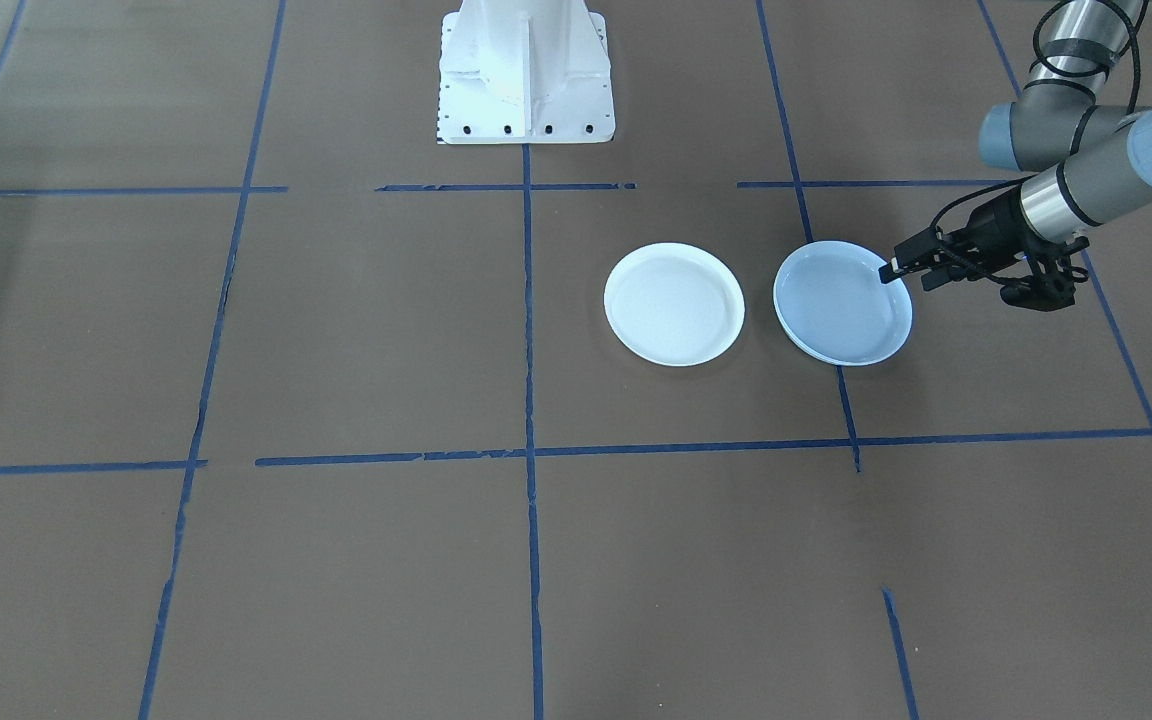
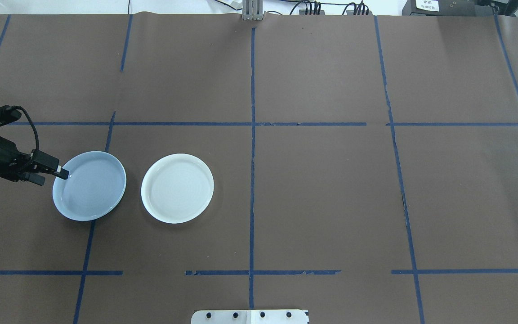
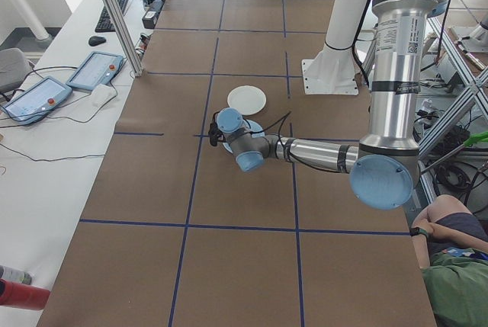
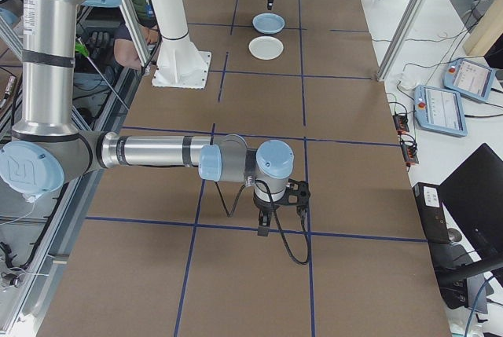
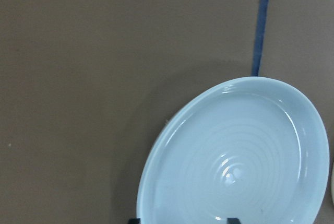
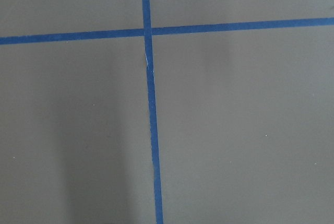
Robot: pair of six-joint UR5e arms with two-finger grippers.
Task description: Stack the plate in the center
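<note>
Front-facing: left tool [image 1: 894, 270] poised at rim of pale blue plate [image 1: 843, 303], white plate [image 1: 674, 303] just beyond it, overhead: same pose on brown counter [image 2: 331, 193], right side view: right tool [image 4: 264, 229] far off, state untellable.

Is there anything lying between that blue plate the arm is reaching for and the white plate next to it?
Nothing visible. The left gripper is at the outer rim of the pale blue plate, and only bare brown table covering separates it from the white plate.
</note>
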